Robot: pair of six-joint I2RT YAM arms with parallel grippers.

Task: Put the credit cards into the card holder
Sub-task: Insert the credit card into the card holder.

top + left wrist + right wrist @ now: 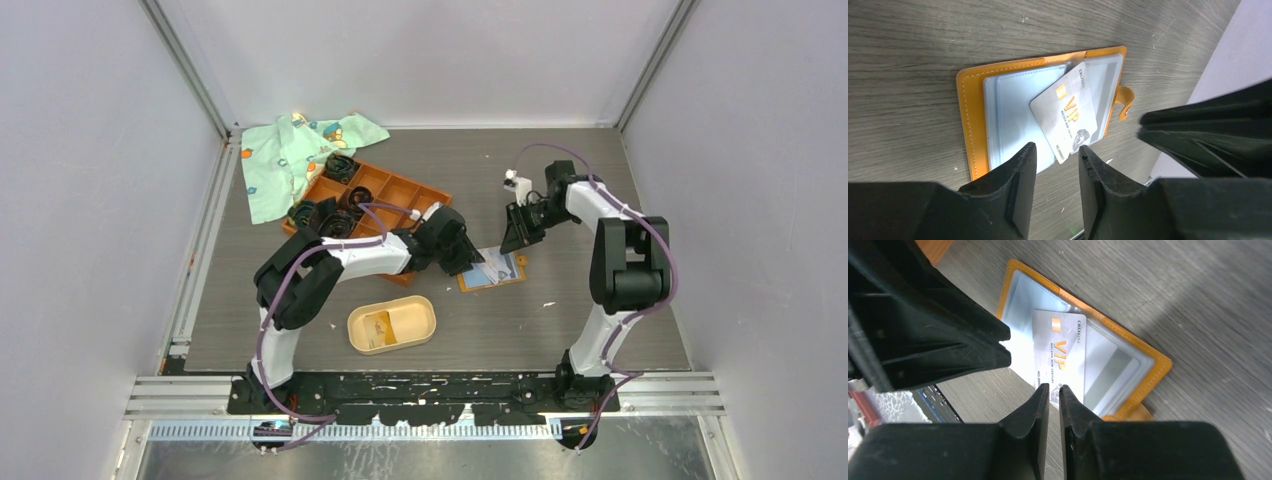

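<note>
Bright, even light; soft shadows; glare whitens the credit card (1063, 347).

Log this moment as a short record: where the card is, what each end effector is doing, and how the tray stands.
card: one silver VIP card, lying askew on the open orange wallet
left end effector: open, empty, above the card's end
right end effector: shut, empty, above the wallet
beige oval tray: near the arm bases, apart from the wallet; contents unclear
task state: card not yet in the wallet's pocket
background: orange grid tray with black coiled bands; green cloth
</note>
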